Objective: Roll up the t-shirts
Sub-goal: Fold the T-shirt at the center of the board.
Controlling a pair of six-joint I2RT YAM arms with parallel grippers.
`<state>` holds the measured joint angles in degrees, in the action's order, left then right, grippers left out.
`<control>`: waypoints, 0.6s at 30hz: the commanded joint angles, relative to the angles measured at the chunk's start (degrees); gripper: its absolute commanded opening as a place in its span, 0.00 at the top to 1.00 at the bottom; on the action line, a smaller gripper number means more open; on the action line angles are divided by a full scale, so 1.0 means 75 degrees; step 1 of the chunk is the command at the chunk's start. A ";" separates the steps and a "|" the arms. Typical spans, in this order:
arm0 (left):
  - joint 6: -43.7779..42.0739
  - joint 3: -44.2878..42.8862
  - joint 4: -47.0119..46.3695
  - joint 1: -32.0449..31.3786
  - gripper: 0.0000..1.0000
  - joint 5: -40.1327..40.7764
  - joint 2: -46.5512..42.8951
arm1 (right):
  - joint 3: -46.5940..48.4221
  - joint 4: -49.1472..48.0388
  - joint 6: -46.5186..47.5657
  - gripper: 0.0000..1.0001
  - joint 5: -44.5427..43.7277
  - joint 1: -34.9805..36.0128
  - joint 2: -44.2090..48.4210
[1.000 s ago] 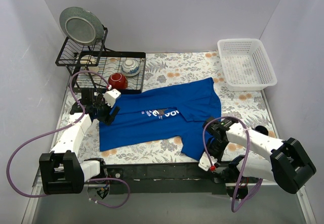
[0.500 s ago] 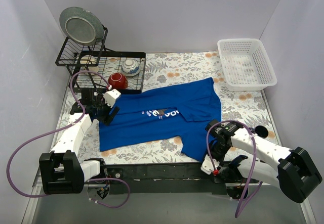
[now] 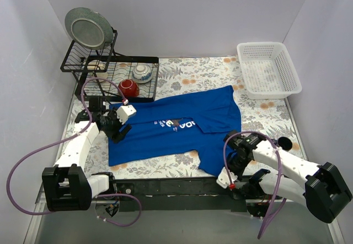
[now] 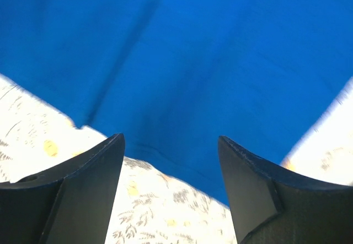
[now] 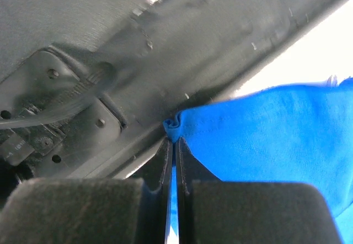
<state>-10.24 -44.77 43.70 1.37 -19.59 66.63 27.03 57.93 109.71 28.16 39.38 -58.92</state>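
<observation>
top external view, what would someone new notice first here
The royal-blue t-shirt spread across the middle of the floral table grabs the eye first. The right gripper has its jaws shut on the shirt's near corner, while the left gripper sits over its left edge, jaws open. Behind, a black dish rack holds a red bowl at far left and a white basket stands far right.

The t-shirt point(image 3: 176, 125) is dyed royal blue, with white lettering and a small dark graphic printed on the chest, and the worktop point(image 3: 193, 73) is covered in a pale cream pattern of grey leaves and orange blossoms. The basket point(image 3: 268, 69) is finished in plain white and the wire rack point(image 3: 113, 73) in black, and a red bowl point(image 3: 128, 87), a white bowl point(image 3: 142, 72) marked in blue and a grey-green plate point(image 3: 87, 27) are seen on it.
</observation>
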 commanded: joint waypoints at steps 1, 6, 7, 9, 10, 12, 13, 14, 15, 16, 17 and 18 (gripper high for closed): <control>-0.2634 -0.0710 0.3164 -0.0018 0.35 -0.0939 -0.0458 | 0.0673 -0.0728 -0.1477 0.99 -0.0544 -0.0023 0.0063; -0.3861 -0.0089 0.4332 -0.0006 0.42 -0.0118 -0.1336 | 0.0920 -0.0962 -0.3105 0.99 -0.0520 -0.0023 -0.0008; -0.3873 -0.0008 0.4321 0.0005 0.42 -0.0060 -0.1442 | 0.0920 -0.0997 -0.3294 0.99 -0.0544 -0.0023 0.0004; -0.3721 0.0145 0.4100 0.0017 0.41 0.0045 -0.1467 | 0.0897 -0.1102 -0.3773 0.99 -0.0556 -0.0023 0.0027; -0.3674 0.0192 0.4052 0.0040 0.41 0.0127 -0.1397 | 0.0897 -0.1115 -0.3893 0.99 -0.0544 -0.0023 0.0050; -0.3604 0.0251 0.3959 0.0052 0.42 0.0221 -0.1070 | 0.0873 -0.1115 -0.4034 0.99 -0.0497 -0.0023 0.0062; -0.3603 0.0251 0.3958 0.0075 0.42 0.0222 -0.0975 | 0.0873 -0.1138 -0.4127 0.99 -0.0497 -0.0012 0.0062; -0.3673 0.0274 0.3958 0.0087 0.43 0.0257 -0.0870 | 0.0873 -0.1138 -0.4128 0.99 -0.0497 -0.0023 0.0051; -0.3801 0.0391 0.3865 0.0099 0.43 0.0385 -0.0764 | 0.0873 -0.1150 -0.4128 0.99 -0.0497 -0.0023 0.0039; -0.3919 0.0461 0.3830 0.0099 0.44 0.0456 -0.0763 | 0.0873 -0.1150 -0.4128 0.99 -0.0520 -0.0023 0.0016; -0.4024 0.0601 0.3736 0.0099 0.44 0.0584 -0.0775 | 0.0873 -0.1173 -0.4105 0.99 -0.0544 -0.0023 0.0016; -0.4269 0.0753 0.3515 0.0099 0.44 0.0724 -0.0902 | 0.0885 -0.1173 -0.4105 0.99 -0.0556 -0.0023 -0.0008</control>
<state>-36.93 -42.15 71.94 1.76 -17.82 61.12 32.49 49.95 81.30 24.08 39.33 -58.96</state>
